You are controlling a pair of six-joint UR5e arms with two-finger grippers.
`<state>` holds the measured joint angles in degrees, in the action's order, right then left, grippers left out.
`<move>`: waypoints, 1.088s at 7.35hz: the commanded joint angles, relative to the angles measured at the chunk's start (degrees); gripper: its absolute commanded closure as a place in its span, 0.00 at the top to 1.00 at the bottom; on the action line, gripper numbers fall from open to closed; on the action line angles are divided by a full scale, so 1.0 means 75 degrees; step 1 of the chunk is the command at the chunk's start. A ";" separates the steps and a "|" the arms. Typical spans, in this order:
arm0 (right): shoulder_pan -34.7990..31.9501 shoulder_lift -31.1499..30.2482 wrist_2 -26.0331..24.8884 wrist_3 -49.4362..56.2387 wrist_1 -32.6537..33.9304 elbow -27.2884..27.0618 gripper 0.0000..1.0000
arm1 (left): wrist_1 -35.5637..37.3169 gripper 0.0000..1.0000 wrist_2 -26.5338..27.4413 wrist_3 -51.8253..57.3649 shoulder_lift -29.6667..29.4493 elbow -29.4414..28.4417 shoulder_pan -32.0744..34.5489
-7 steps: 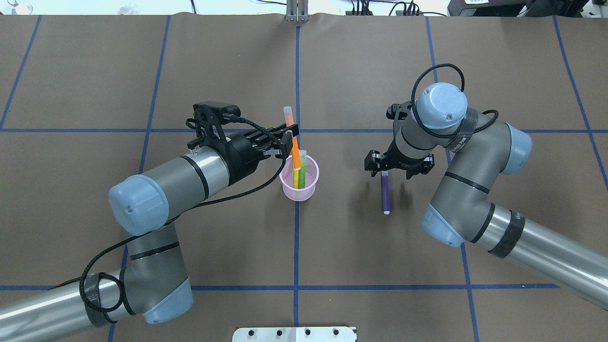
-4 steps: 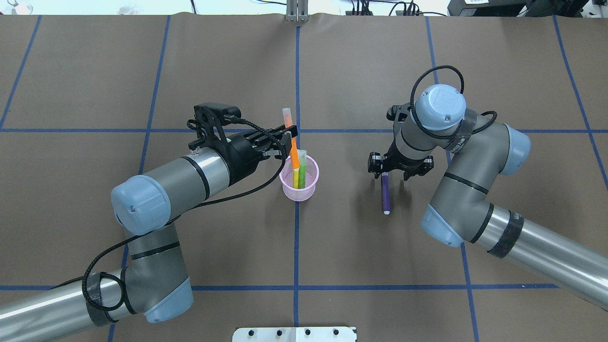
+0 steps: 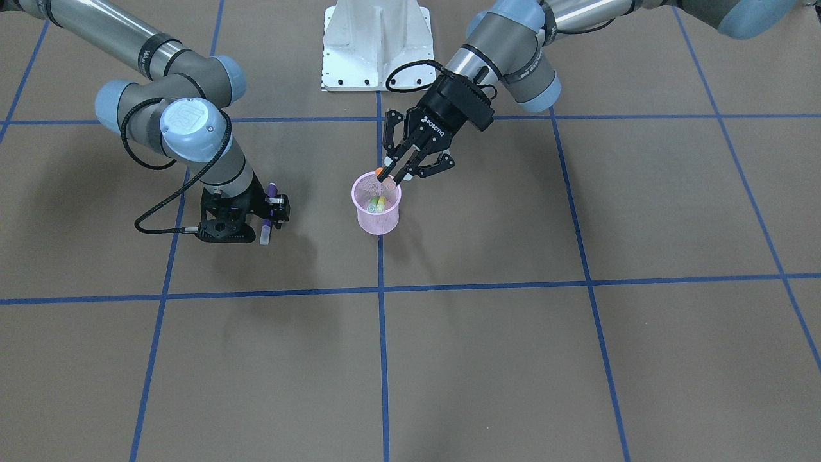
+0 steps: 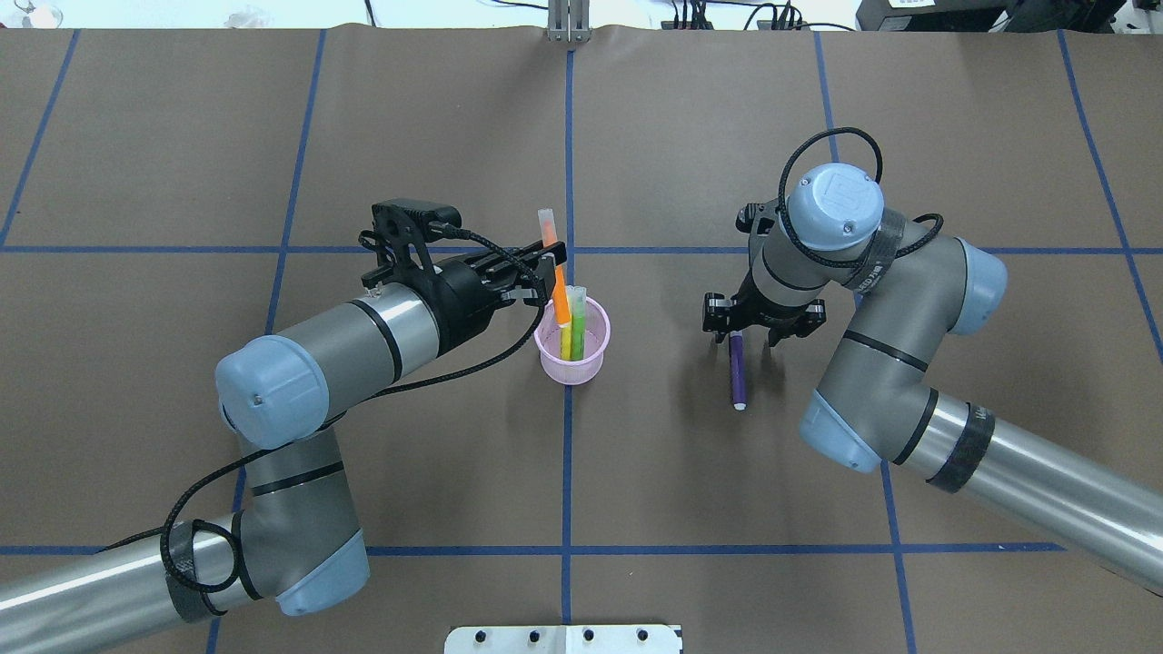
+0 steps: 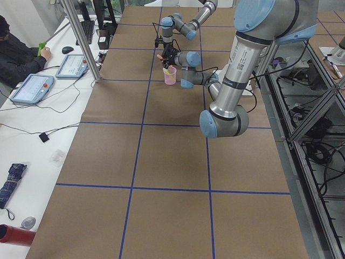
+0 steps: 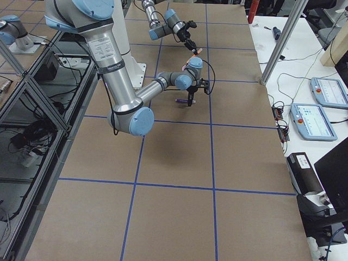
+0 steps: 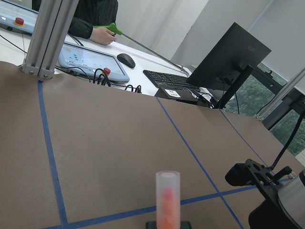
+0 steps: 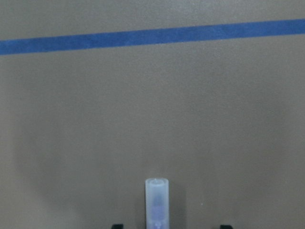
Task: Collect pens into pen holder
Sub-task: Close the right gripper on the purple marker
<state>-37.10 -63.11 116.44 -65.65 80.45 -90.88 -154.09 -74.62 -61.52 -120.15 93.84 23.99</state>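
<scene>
Left fingers (image 4: 531,257) tilted, gripping orange pen (image 4: 561,304)

Left arm (image 4: 363,331) reaches in low and nearly level, its left gripper (image 4: 551,271) clamped on a tilted orange pen (image 4: 561,304). Right arm (image 4: 895,363) is sharply bent, wrist pointing straight down, right gripper (image 4: 747,334) spread wide.

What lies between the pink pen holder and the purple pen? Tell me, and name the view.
Nothing. In the overhead view, only bare brown table covering separates the pen holder from the purple pen.
</scene>
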 commanded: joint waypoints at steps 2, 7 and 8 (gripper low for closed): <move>0.0013 0.0082 0.0002 0.0000 0.0008 0.0023 0.71 | -0.0009 0.00 0.0000 0.0000 -0.0023 -0.0147 0.0000; 0.0024 0.0094 -0.0010 0.0012 0.0020 0.0023 0.63 | -0.0021 0.00 0.0000 0.0000 -0.0023 -0.0160 0.0000; 0.0024 0.0083 0.0002 0.0012 0.0020 0.0023 0.60 | -0.0021 0.00 0.0000 0.0000 -0.0023 -0.0160 0.0000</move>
<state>-36.92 -62.45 116.38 -65.57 80.58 -90.70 -154.25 -74.62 -61.52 -120.32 92.64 23.99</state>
